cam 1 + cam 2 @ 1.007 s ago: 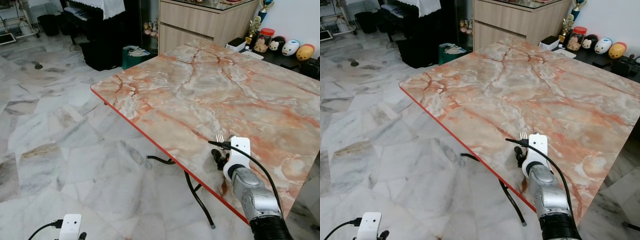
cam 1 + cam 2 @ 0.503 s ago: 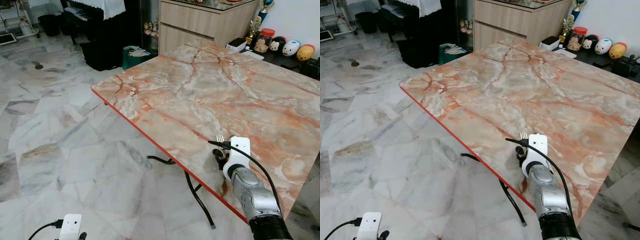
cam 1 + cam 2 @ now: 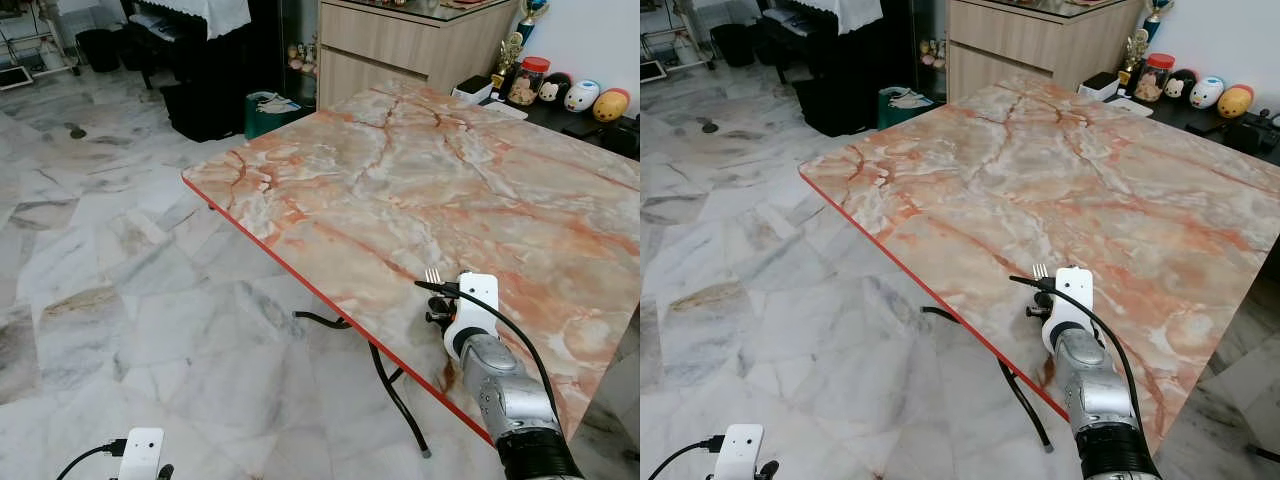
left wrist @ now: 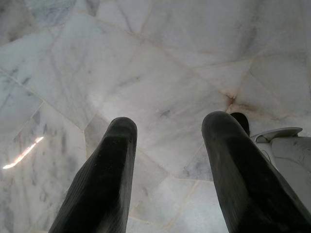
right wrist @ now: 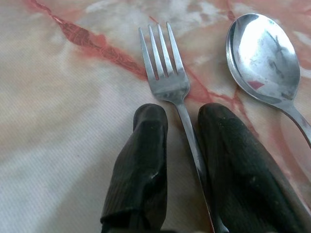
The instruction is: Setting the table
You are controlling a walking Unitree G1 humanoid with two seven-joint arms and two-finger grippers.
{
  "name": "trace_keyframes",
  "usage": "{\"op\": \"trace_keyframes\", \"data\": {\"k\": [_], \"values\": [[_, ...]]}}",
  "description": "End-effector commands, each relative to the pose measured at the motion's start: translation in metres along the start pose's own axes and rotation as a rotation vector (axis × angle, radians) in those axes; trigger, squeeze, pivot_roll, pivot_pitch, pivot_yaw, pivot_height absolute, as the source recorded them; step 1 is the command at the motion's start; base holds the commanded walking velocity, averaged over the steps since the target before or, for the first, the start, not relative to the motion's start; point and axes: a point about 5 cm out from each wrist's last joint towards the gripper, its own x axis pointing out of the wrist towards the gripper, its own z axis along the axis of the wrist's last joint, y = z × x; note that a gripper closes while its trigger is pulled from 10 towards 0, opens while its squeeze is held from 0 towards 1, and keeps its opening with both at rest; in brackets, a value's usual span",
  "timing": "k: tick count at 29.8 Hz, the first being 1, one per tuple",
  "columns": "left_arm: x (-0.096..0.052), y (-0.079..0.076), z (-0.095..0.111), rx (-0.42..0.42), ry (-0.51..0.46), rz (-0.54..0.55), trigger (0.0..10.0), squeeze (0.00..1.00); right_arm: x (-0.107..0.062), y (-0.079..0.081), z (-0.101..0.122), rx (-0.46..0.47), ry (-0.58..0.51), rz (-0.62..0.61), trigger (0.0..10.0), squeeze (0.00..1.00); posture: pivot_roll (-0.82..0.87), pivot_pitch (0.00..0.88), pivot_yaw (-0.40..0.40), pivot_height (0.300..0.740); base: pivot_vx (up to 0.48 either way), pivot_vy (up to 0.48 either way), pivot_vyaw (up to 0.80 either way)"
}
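Two pieces of cutlery are at the near edge of the table [image 3: 420, 190]: a fork [image 5: 165, 77] and, just beside it, a spoon [image 5: 260, 60] lying on the pink-veined marble top. The fork's handle runs back between the two black fingers [image 5: 143, 160] of the right gripper [image 5: 182, 145], which sits low over the tabletop close to the red-trimmed edge; the jaws stand narrow around the handle, though there looks to be a slight gap on one side, so I cannot tell whether they are pinching it or have just let it go. The tines point away from the robot, toward the middle of the table. As for the task, the setting looks barely begun: the spoon seems placed, the fork is at or near its spot, and no plate, bowl or glass is to be seen on the marble top, so no container holds anything. The left gripper [image 4: 167, 170] hangs idle over the pale marble floor [image 3: 120, 260], its fingers spread apart and holding nothing.
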Motion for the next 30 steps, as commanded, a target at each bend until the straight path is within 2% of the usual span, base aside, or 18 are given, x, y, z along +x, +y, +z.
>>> {"op": "trace_keyframes", "data": {"k": [1, 12, 25, 26, 30], "values": [[0.000, -0.002, -0.004, 0.010, 0.020, -0.005, 10.0, 0.00, 0.002, 0.005, -0.002, 0.009, 0.017, 0.009, 0.0, 0.00, 0.05, 0.000, 0.009, 0.740, 0.000, 0.000, 0.00], [0.000, -0.004, -0.003, 0.012, 0.026, -0.004, 10.0, 0.00, 0.002, 0.020, 0.001, 0.010, -0.007, 0.060, 0.0, 0.00, 0.04, 0.000, 0.006, 0.740, 0.000, 0.000, 0.00], [0.000, -0.004, -0.003, 0.015, 0.024, -0.004, 10.0, 0.00, 0.003, 0.027, 0.007, 0.008, -0.047, 0.088, 0.0, 0.00, 0.04, 0.000, 0.004, 0.740, 0.000, 0.000, 0.00], [0.000, -0.005, -0.001, 0.014, 0.021, -0.004, 10.0, 0.00, 0.002, 0.028, 0.012, 0.006, -0.075, 0.090, 10.0, 0.00, 0.04, 0.000, 0.005, 0.740, 0.000, 0.000, 0.00], [0.002, -0.007, 0.004, 0.013, 0.011, -0.004, 10.0, 0.00, 0.001, 0.031, 0.028, 0.011, -0.169, 0.108, 10.0, 0.00, 0.03, 0.000, 0.006, 0.740, 0.000, 0.000, 0.00]]}}
